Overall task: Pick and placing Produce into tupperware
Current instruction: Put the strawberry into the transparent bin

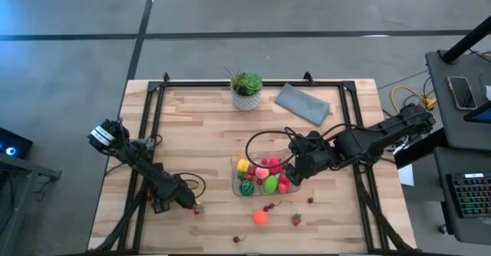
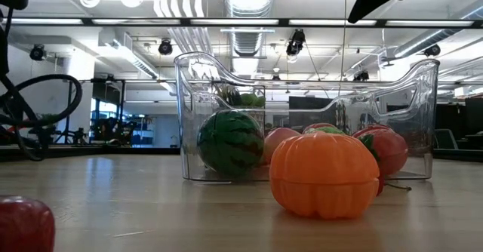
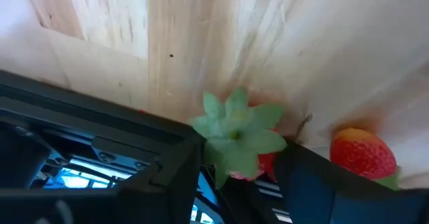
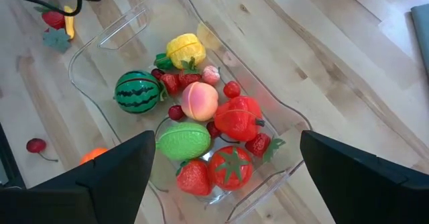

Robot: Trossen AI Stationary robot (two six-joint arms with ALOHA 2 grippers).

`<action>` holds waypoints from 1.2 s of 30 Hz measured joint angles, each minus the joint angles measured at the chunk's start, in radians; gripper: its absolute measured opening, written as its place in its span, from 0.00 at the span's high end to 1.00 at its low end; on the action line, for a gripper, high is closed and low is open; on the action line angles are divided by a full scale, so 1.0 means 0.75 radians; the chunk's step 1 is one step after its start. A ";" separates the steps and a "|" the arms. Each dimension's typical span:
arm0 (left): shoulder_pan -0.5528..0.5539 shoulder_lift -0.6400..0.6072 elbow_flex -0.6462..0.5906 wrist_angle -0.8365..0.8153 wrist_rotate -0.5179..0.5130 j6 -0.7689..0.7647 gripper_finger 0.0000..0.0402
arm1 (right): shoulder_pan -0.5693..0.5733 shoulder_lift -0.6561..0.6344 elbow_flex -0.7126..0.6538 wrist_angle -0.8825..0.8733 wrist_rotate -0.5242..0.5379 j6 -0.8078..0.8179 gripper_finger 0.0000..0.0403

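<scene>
The tupperware (image 1: 257, 181) sits on the table (image 1: 199, 126) a little right of centre, nearer the front edge than the back. It holds a striped melon (image 4: 137, 92), a yellow fruit (image 4: 186, 49), a peach (image 4: 200, 100), a red pepper (image 4: 238, 117), a green fruit (image 4: 184, 141), a tomato (image 4: 232, 167) and several strawberries and cherries. The right gripper (image 1: 292, 173) hovers over the tupperware's right end with its fingers spread wide and nothing between them. More produce lies loose on the table between the tupperware and the front edge: an orange fruit (image 1: 261, 217), a strawberry (image 1: 296, 220), a cherry (image 1: 238, 239) and other small red pieces. The left gripper (image 1: 193, 205) is low over the table near the front-left, left of the tupperware. In the left wrist view a red strawberry with a green leafy cap (image 3: 241, 138) lies between its dark fingers (image 3: 167, 177), which stand close on either side of it; whether they already press it I cannot tell. A second strawberry (image 3: 362, 152) lies on the wood just beside. Near the back edge stand a potted plant (image 1: 246, 89) and, to its right, a folded grey cloth (image 1: 302, 103).
</scene>
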 joint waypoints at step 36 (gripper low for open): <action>0.067 -0.110 0.116 0.076 -0.417 -0.138 0.68 | 0.000 0.001 0.000 0.005 -0.001 0.011 0.10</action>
